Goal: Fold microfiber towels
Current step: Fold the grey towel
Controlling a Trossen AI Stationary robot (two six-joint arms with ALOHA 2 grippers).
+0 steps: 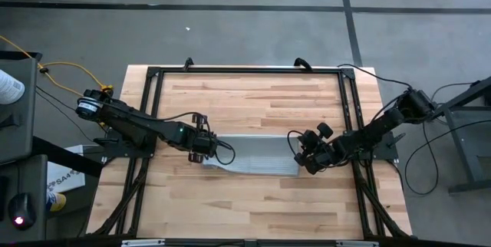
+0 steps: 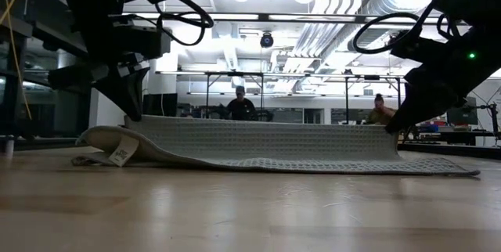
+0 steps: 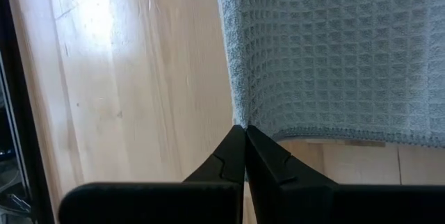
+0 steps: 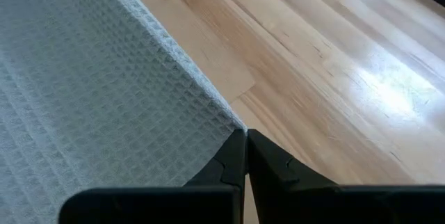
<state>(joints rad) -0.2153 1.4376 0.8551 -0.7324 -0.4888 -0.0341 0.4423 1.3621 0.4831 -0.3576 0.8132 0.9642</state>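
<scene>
Towel: the grey-blue towel (image 1: 257,156) lies in the middle of the wooden tabletop (image 1: 253,201), between the two arms; part of it is flat, one long edge is raised.
Left claw: the left claw (image 1: 201,152) is at the towel's left end, its fingers closed on a corner of the cloth, as the left wrist view shows (image 3: 245,135).
Right claw: the right claw (image 1: 307,157) is at the towel's right end, pinching the other corner (image 4: 245,139).
Tag: a small white tag (image 2: 120,155) hangs at the left end, near the tabletop.
Done: both corners of one edge are gripped and lifted; the edge stands up above the flat part.
Left to do: I judge the first fold is nearly made; the lifted edge is already carried over and must only be laid down, then any further fold.
</scene>
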